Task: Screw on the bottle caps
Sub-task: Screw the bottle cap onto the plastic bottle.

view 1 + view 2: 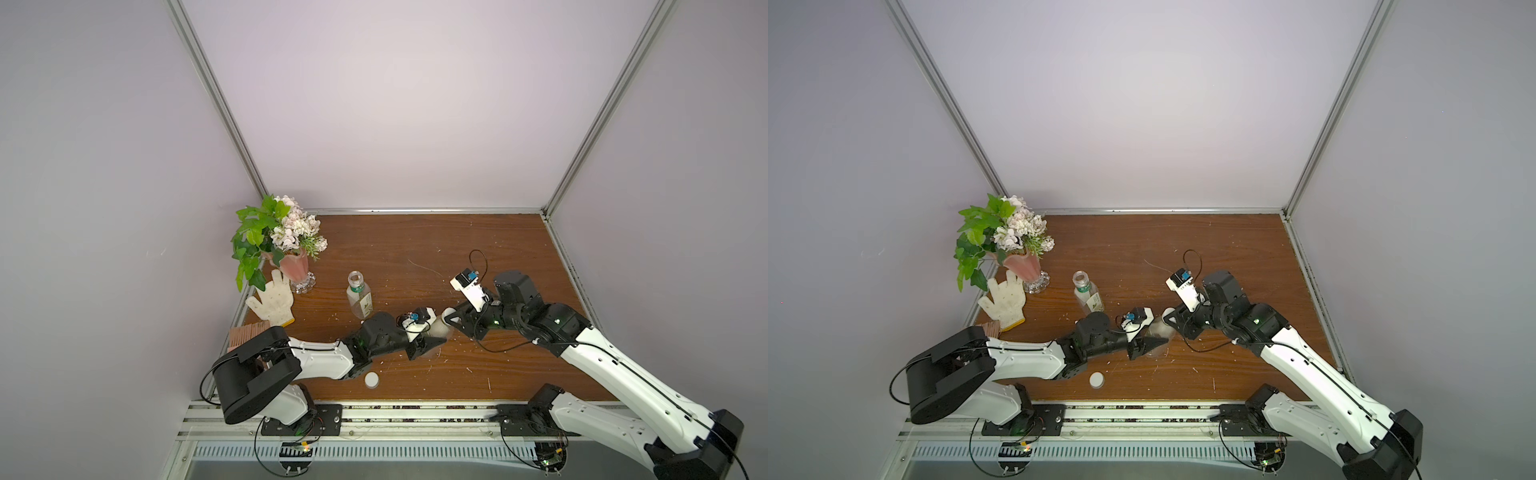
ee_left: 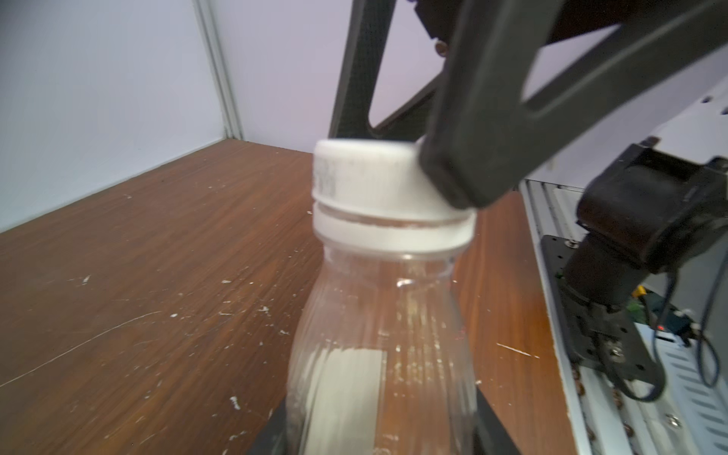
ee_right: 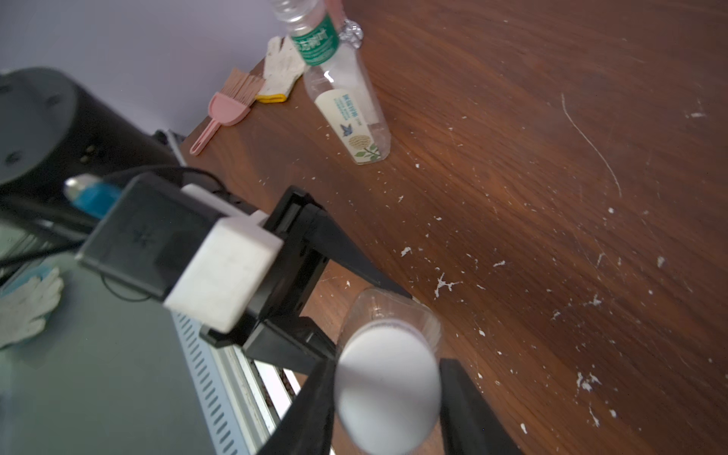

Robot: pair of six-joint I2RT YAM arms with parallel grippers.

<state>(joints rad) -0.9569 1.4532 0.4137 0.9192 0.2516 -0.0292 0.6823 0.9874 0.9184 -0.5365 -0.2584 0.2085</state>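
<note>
While your left gripper [image 1: 437, 330] clamps the plain bottle [image 2: 378, 335], your right gripper [image 3: 388, 394] pinches the white cap [image 2: 378, 177] on its neck.

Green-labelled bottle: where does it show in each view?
Both top views: green-labelled bottle left of centre, uncapped, right of the white glove.
Left wrist: not in it.
Right wrist: in the distance, next to that glove.
Shared landmark: the white glove.

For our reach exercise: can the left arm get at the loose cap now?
Probably not: the left gripper is shut on the plain bottle, though nothing covers the loose cap beside that forearm.
</note>
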